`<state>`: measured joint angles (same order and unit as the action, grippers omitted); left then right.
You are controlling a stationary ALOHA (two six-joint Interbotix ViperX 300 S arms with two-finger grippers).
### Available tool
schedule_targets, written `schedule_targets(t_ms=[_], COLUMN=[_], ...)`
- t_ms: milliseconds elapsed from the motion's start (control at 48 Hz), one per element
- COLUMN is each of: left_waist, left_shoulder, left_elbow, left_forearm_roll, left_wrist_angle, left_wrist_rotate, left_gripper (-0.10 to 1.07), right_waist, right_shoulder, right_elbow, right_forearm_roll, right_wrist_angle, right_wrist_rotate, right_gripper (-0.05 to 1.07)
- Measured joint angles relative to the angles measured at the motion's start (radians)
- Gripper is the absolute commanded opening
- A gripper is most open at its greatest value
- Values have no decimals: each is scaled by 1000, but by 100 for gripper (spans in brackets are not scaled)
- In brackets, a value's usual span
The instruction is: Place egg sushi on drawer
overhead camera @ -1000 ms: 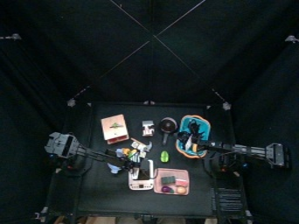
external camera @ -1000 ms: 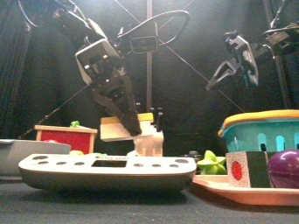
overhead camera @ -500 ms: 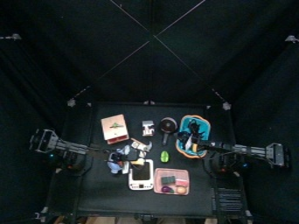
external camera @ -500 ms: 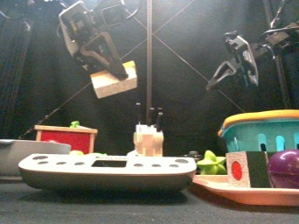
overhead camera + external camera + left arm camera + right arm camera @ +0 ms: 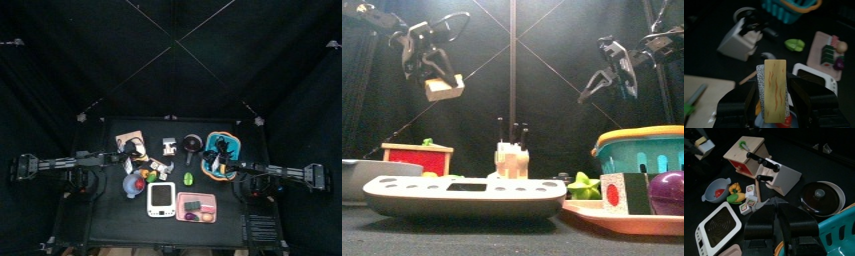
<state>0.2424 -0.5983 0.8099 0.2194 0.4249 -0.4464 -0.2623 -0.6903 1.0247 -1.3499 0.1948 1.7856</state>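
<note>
My left gripper [image 5: 433, 72] is shut on the egg sushi [image 5: 444, 88], a white rice block with a yellow egg top, and holds it high in the air at the left. In the left wrist view the sushi [image 5: 775, 82] stands between the jaws of that gripper [image 5: 775, 102]. The drawer [image 5: 418, 158], a small box with a light wood top and a red front, stands on the table below it. From above, the gripper [image 5: 131, 152] hangs over the drawer's [image 5: 126, 137] near edge. My right gripper [image 5: 613, 78] rests high at the right, empty, with its jaws together [image 5: 779, 225].
A white knife block [image 5: 509, 160] stands mid-table. A white flat slab [image 5: 462, 195] lies at the front. A teal basket [image 5: 647, 150] and a pink tray [image 5: 609, 216] with toy food are at the right. A blue bowl [image 5: 135, 184] and a dark pot [image 5: 822, 195] are also there.
My left gripper has lifted the egg sushi up from over the white flat slab and carried it to the left, over the drawer. The right arm has not moved.
</note>
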Motion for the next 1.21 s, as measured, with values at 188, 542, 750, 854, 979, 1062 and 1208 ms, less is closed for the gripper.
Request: schedule_targets(t_ms=[188, 542, 750, 854, 979, 1062, 1208], left_waist=[107, 252, 267, 293, 334, 350, 370], left_shoulder=[-15, -117, -84, -83, -81, -80, -78], left_elbow=[-8, 117, 190, 206, 227, 239, 253], left_forearm_roll=[72, 314, 348, 350, 350, 350, 348], left_wrist_angle=[107, 129, 55, 29, 2, -23, -77], left_wrist_rotate=[-91, -376, -448, -449, -449, -449, -449], left_gripper=[60, 62, 62, 65, 71, 77, 85], right_waist=[0, 0, -3, -3, -3, -3, -5], right_shoulder=[5, 14, 15, 17, 18, 18, 20], right_elbow=[0, 0, 0, 0, 0, 0, 0], right_forearm_roll=[0, -2, -3, -3, -6, -6, -8], right_wrist_angle=[0, 0, -2, -2, -2, -2, -2], right_wrist_rotate=[-2, 0, 0, 0, 0, -2, 0], right_gripper=[46, 46, 46, 46, 46, 46, 46])
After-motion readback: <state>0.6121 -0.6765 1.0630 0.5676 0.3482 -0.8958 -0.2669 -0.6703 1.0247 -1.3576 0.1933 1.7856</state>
